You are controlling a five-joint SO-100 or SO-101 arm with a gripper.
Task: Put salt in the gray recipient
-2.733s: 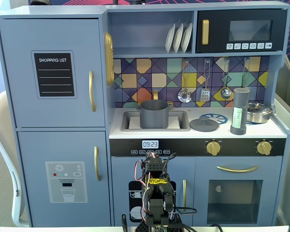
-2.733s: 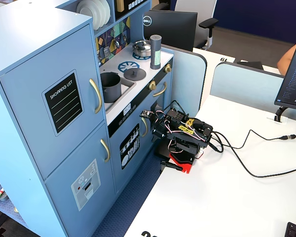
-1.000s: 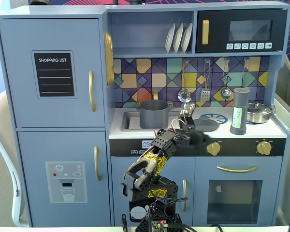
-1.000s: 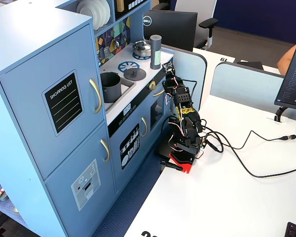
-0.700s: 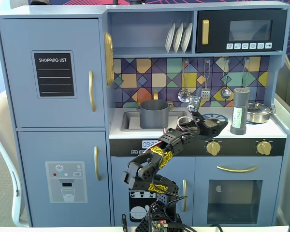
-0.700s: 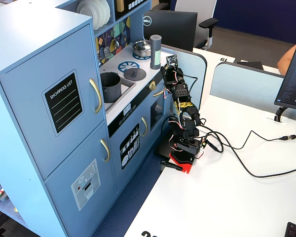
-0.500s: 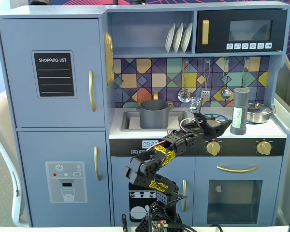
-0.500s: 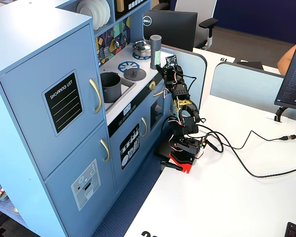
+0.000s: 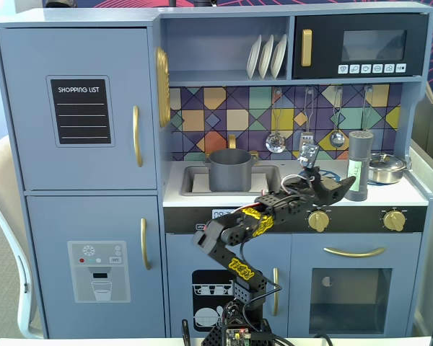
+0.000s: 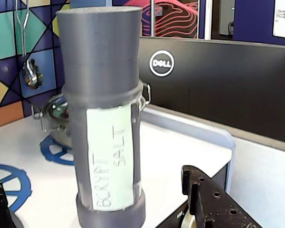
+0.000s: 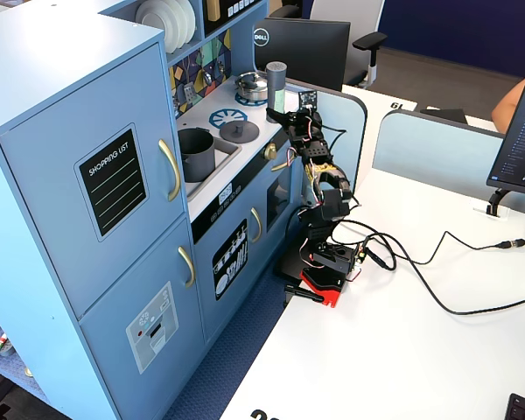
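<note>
The salt (image 10: 107, 118) is a tall gray cylinder with a pale green label, upright on the toy kitchen's white counter (image 10: 180, 152). It fills the wrist view, centred ahead of the wide gap between my two dark fingers (image 10: 211, 204), touching neither. My gripper (image 9: 339, 189) is open and reaches in just left of the salt (image 9: 359, 166) in a fixed view. The gray recipient (image 9: 229, 169), a matte pot with side handles, stands in the sink, far left of the gripper. In the other fixed view, the gripper (image 11: 290, 114) is just below the salt (image 11: 276, 86), with the recipient (image 11: 195, 153) further left.
A shiny steel pot (image 9: 387, 167) sits right behind the salt. A flat gray lid (image 11: 238, 131) lies on the counter between sink and salt. Ladles (image 9: 337, 137) hang on the tiled back wall. Blue burner rings (image 10: 57, 152) mark the counter. A Dell monitor (image 10: 213, 80) stands beyond.
The arm rose from its folded rest and stretched right along the counter front. Over the last half second the gripper moved closer to the salt, jaws spread.
</note>
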